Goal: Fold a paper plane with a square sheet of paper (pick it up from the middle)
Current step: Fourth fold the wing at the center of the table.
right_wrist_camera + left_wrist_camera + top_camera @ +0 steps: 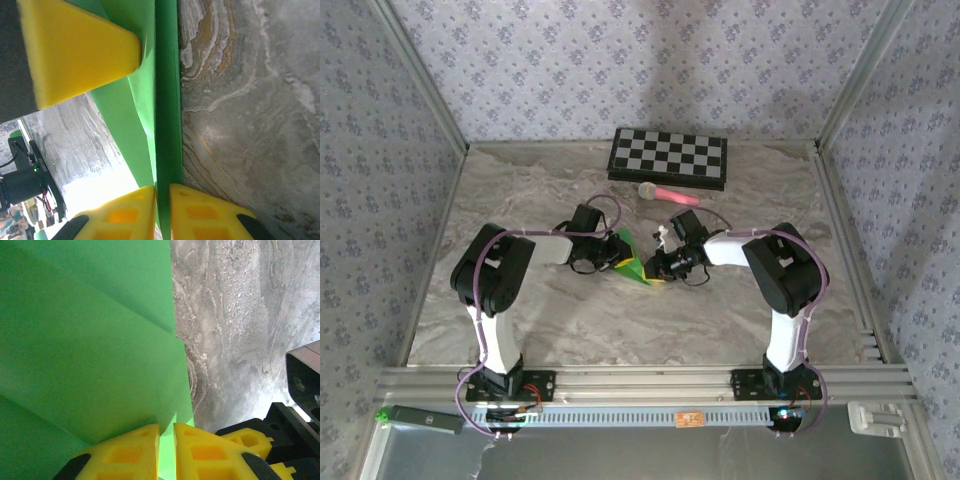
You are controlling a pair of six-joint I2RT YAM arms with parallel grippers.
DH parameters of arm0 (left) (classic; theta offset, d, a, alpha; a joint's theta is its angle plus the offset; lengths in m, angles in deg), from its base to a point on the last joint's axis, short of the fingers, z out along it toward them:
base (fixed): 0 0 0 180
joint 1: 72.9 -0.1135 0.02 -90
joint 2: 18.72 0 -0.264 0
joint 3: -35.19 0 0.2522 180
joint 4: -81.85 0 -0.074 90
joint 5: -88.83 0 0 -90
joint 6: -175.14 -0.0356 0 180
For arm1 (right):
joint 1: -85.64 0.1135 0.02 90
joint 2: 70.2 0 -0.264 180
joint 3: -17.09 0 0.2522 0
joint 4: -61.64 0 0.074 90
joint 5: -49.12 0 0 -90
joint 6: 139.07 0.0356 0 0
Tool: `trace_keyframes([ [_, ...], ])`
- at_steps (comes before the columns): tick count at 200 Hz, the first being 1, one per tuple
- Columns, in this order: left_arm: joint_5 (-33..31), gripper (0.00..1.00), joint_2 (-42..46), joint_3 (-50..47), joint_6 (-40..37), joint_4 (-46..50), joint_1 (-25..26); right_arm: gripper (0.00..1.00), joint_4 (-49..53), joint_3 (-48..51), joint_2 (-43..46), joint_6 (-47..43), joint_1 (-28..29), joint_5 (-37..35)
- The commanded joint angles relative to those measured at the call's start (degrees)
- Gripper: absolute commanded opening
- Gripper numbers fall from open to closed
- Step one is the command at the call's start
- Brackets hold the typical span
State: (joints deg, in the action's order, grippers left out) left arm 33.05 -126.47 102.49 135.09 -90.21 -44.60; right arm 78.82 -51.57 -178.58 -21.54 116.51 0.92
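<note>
The bright green sheet of paper [632,262] is folded in layers into a pointed, plane-like shape and hangs between my two grippers at the table's middle. My left gripper [616,262] comes at it from the left. In the left wrist view its yellow fingers [130,452] pinch a fold of the paper [90,350], and the left gripper [166,447] is shut on it. My right gripper [656,270] meets it from the right. Seen from the right wrist, the right gripper [162,207] is part open around the paper's creased edge [167,100], with a left finger [80,50] above.
A black-and-white checkered board [668,157] lies at the back of the marble table [520,300]. A pink-handled microphone [670,194] rests just in front of it. Patterned walls close three sides, and an aluminium rail [640,380] runs along the near edge.
</note>
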Motion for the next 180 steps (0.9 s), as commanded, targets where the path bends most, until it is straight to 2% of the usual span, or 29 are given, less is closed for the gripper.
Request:
trace_keyframes([
  [1,-0.47,0.15,-0.98,1.22,-1.08,1.17,0.36,0.15,3.57,0.43,0.35,-1.03,-0.34,-0.83],
  [71,-0.27,0.16,-0.23,2.00,-1.21,2.21,0.36,0.12,5.10,0.36,-1.41,-2.31,-0.32,-3.15],
  [142,-0.64,0.15,-1.77,2.50,-1.15,3.85,0.31,0.25,1.47,2.29,7.53,0.63,-0.82,-5.50],
  [161,-0.64,0.15,-1.86,2.69,-1.14,4.05,0.36,0.26,0.92,3.11,9.90,0.94,-0.91,-7.73],
  [180,-0.63,0.15,-2.02,2.75,-1.17,4.15,0.38,0.24,0.84,2.33,9.85,0.76,-0.53,-6.17],
])
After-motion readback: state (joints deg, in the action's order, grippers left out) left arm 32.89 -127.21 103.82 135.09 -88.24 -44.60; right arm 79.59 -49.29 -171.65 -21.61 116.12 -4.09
